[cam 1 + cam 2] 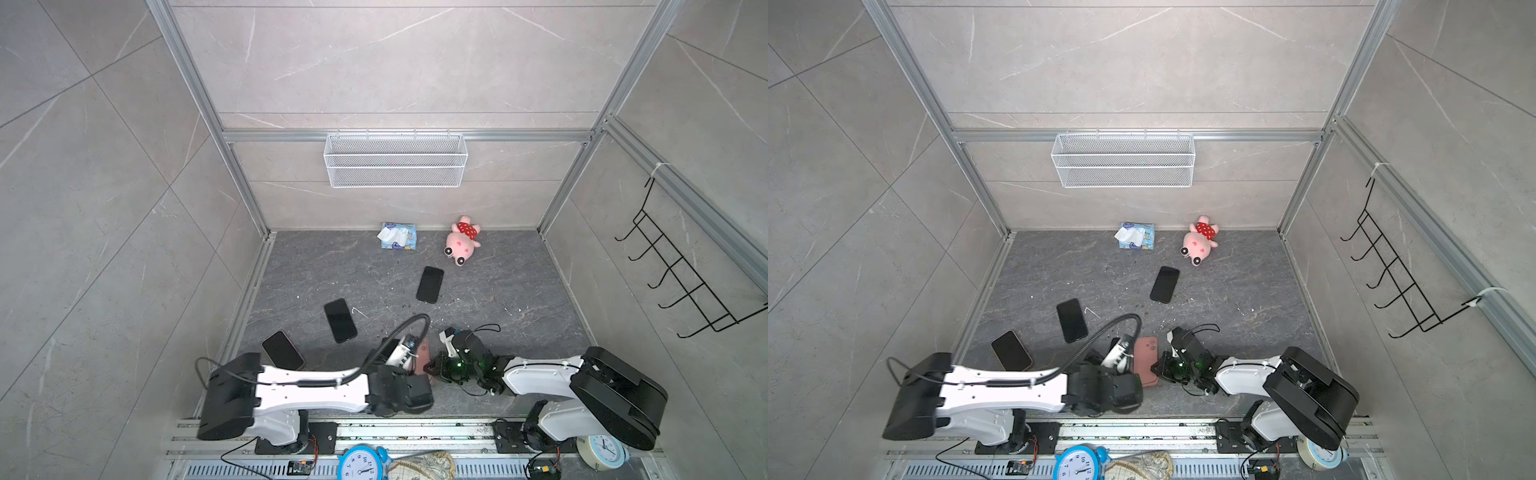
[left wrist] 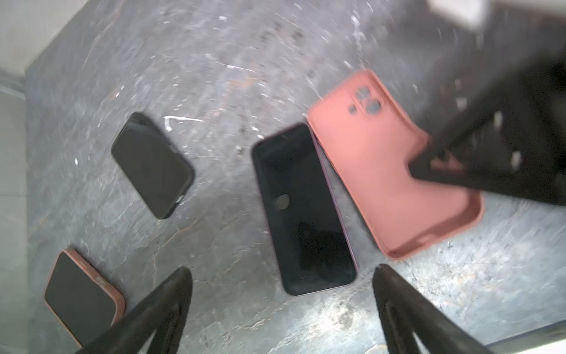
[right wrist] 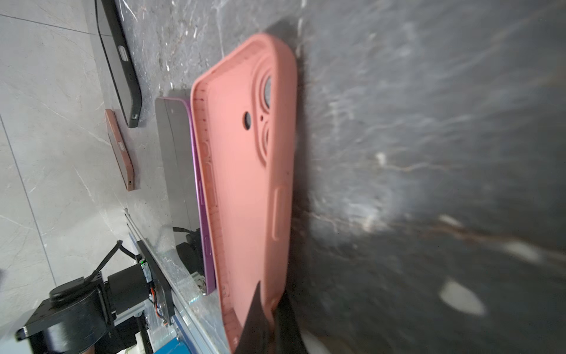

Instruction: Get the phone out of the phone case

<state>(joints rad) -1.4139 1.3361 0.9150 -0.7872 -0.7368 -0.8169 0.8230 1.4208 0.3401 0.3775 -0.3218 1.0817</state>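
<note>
Dark grey marbled table (image 1: 519, 282) fills the bottom of a cell with pale tiled walls. Your left gripper (image 2: 281, 269) is spread wide and holds nothing. In the left wrist view its two dark fingers (image 2: 171, 294) hover on either side of one end of the phone (image 2: 303, 211). Your right gripper (image 3: 271, 302) is closed, pinching the rim of the pink phone case (image 3: 245, 184).

The phone is out of the case. It lies flat on the table with its dark screen up and a purple side edge showing. The case sits just beside it, empty, with its hollow side up and camera cut-outs visible. One long rim of the case meets the phone's purple edge; whether it touches or overlaps is hard to tell. In a top view the case (image 1: 1145, 357) shows between the two wrists, near the front of the table.

Further out lie three more phones: a black-cased one (image 1: 340, 320), a pink-cased one (image 1: 282, 350) near the left wall, and a dark one (image 1: 430, 284) nearer the middle. By the back wall sit a tissue pack (image 1: 398, 236) and a pink plush toy (image 1: 462, 241). A white wire basket (image 1: 395, 160) hangs above them.
</note>
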